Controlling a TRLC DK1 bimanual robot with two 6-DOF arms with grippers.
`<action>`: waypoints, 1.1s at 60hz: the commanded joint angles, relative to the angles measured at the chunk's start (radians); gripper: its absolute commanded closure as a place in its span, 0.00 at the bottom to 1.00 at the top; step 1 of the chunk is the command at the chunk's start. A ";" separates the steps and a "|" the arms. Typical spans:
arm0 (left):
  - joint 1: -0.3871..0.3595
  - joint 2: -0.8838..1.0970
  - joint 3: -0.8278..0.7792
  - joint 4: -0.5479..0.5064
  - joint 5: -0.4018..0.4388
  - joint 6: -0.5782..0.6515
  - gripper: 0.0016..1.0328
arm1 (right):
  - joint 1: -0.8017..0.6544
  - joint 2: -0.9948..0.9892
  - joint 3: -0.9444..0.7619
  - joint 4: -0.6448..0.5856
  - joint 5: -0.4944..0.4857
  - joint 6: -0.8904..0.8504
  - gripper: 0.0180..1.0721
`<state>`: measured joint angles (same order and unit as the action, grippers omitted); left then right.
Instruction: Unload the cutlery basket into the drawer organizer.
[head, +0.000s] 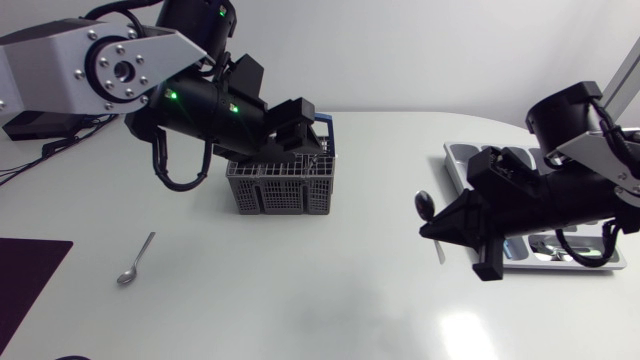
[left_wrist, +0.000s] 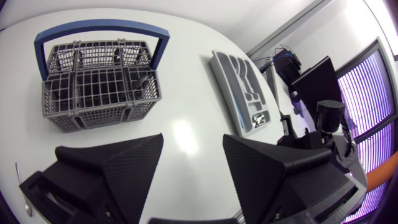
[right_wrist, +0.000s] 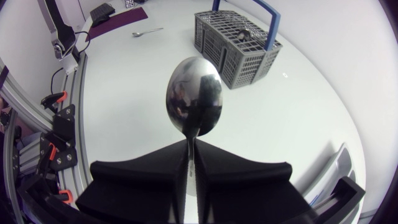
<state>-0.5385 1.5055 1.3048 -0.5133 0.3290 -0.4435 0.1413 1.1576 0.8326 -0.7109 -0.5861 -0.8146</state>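
Observation:
The grey cutlery basket (head: 281, 187) with a blue handle stands left of the table's middle; it also shows ahead of my left gripper in the left wrist view (left_wrist: 99, 87) and far off in the right wrist view (right_wrist: 239, 43). My left gripper (head: 303, 133) (left_wrist: 193, 162) hovers above the basket, open and holding nothing. My right gripper (head: 436, 226) (right_wrist: 191, 149) is shut on a metal spoon (head: 425, 204) (right_wrist: 194, 102) whose bowl sticks out past the fingertips, just left of the grey drawer organizer (head: 458, 160) (left_wrist: 242, 93). Some cutlery lies in the organizer's near compartments.
A second spoon (head: 134, 262) (right_wrist: 146, 31) lies loose on the table, left of and in front of the basket. A dark purple mat (head: 25, 280) (right_wrist: 118, 15) covers the table's front left corner. My right arm hides much of the organizer.

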 joint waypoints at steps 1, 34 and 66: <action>-0.014 0.024 0.034 -0.016 -0.034 0.019 0.34 | -0.083 -0.007 0.039 -0.041 0.003 -0.101 0.94; -0.044 0.065 0.039 -0.054 -0.229 0.089 0.34 | -0.666 0.162 0.089 -0.079 0.037 -0.630 0.94; -0.074 0.075 0.036 -0.053 -0.335 0.111 0.34 | -0.810 0.366 0.033 0.277 0.233 -0.814 0.94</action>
<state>-0.6064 1.5555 1.3106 -0.5606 0.0051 -0.3576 -0.6514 1.4944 0.8967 -0.4641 -0.3695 -1.5799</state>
